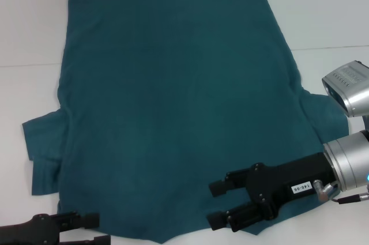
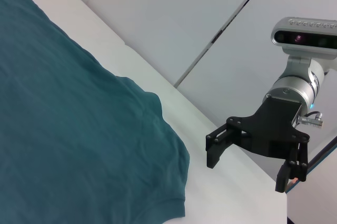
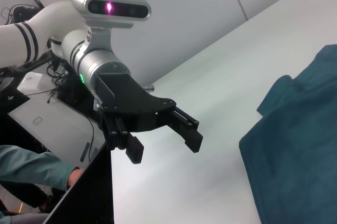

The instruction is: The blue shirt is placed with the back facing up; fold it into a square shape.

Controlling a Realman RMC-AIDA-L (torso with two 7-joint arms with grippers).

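The blue shirt (image 1: pixel 173 106) lies spread flat on the white table (image 1: pixel 328 8), plain back up, both short sleeves out to the sides. My right gripper (image 1: pixel 214 204) hovers open over the shirt near its neckline, fingers pointing left. My left gripper (image 1: pixel 95 229) is open at the near left corner, just by the shoulder edge. The left wrist view shows the shirt (image 2: pixel 79 129) and the open right gripper (image 2: pixel 246 174) beyond it. The right wrist view shows the open left gripper (image 3: pixel 164 149) apart from the shirt (image 3: pixel 300 150).
Bare white table surrounds the shirt at the back and on both sides. In the right wrist view a person's teal-sleeved arm (image 3: pixel 31 171) and cables (image 3: pixel 58 71) sit past the table's edge behind the left arm.
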